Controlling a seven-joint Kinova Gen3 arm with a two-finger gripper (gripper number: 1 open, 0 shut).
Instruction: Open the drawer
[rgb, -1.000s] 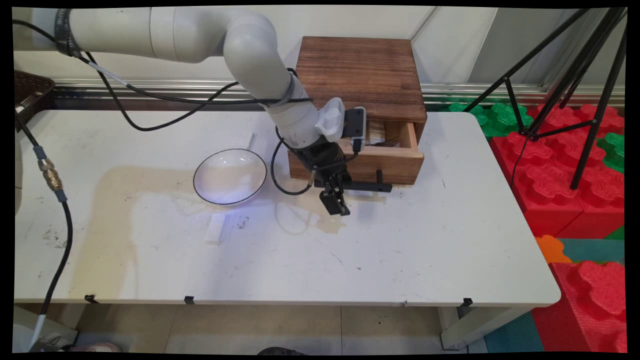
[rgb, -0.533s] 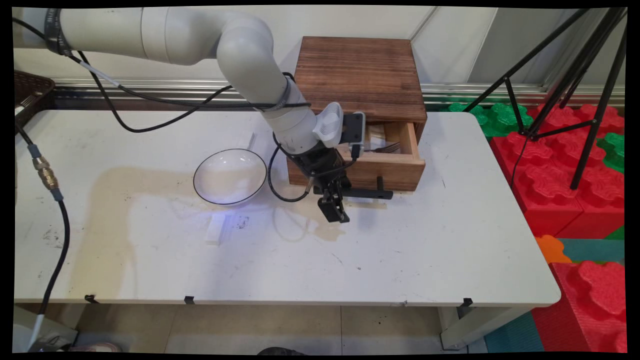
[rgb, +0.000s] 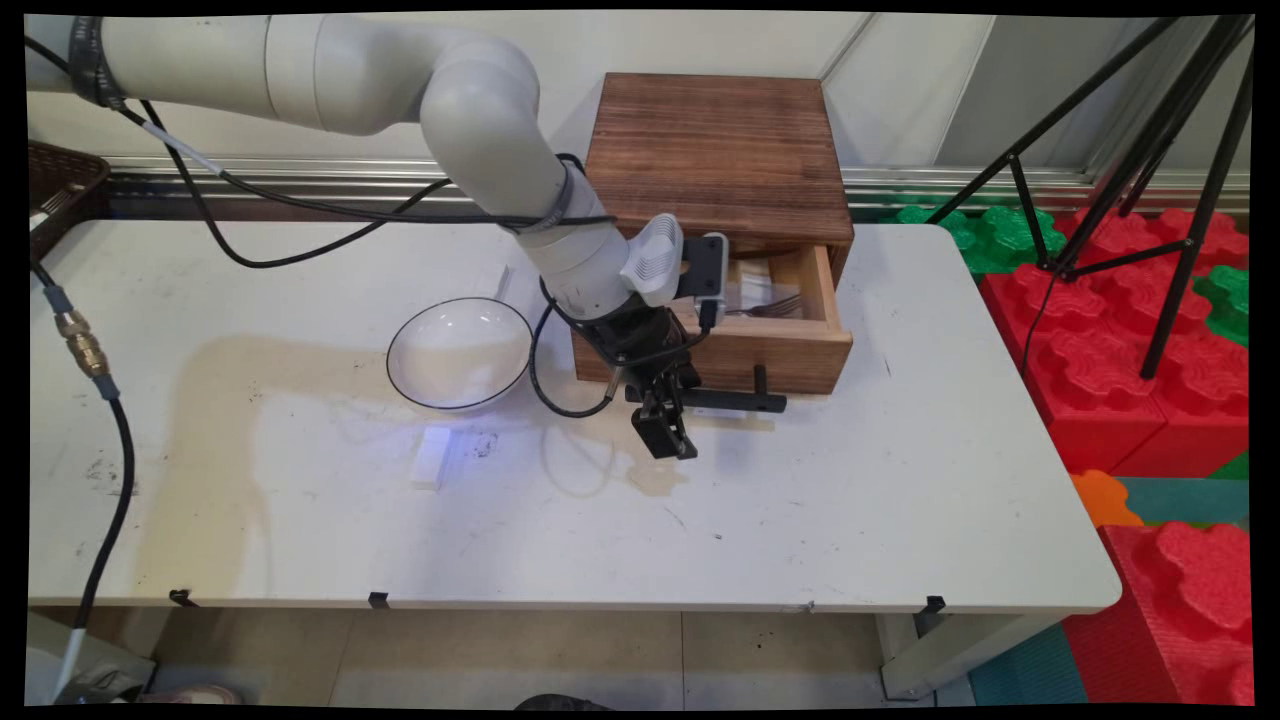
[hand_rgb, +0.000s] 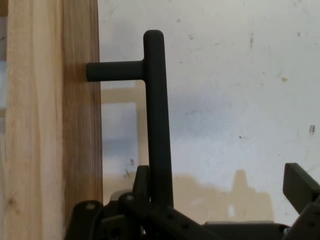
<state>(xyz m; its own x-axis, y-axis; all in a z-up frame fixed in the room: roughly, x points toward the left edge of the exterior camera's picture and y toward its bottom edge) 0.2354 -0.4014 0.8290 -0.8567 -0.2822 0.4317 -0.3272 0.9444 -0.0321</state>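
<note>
Item: my claw (rgb: 665, 440), black, two fingers, spread wide and holding nothing; it hangs low over the counter (rgb: 900, 500) just in front of the drawer. Item: handle (rgb: 720, 400), a black bar on short posts, fixed to the drawer front (rgb: 760, 350). In the hand view the handle (hand_rgb: 156, 110) runs up between my fingers, just beside the left finger (hand_rgb: 142, 177) and well apart from the right one; whether that finger touches it I cannot tell. Item: drawer, light wood, pulled partly out of a dark wooden box (rgb: 720, 150) at the counter's far side; a fork (rgb: 775, 305) lies inside. Item: bowl (rgb: 460, 352), white with a dark rim, upright, near the drawer's left. Item: small white block (rgb: 432, 458), flat on the counter on the near side of the bowl. Item: brownish stain (rgb: 220, 420) across the counter's left half. Handling note, my judgement only: the bar sits off-centre in my span, so any closing would press one side first. Centring the bar between the pads and keeping the claw square to it would give an even hold, away from the post (hand_rgb: 115, 71).
</note>
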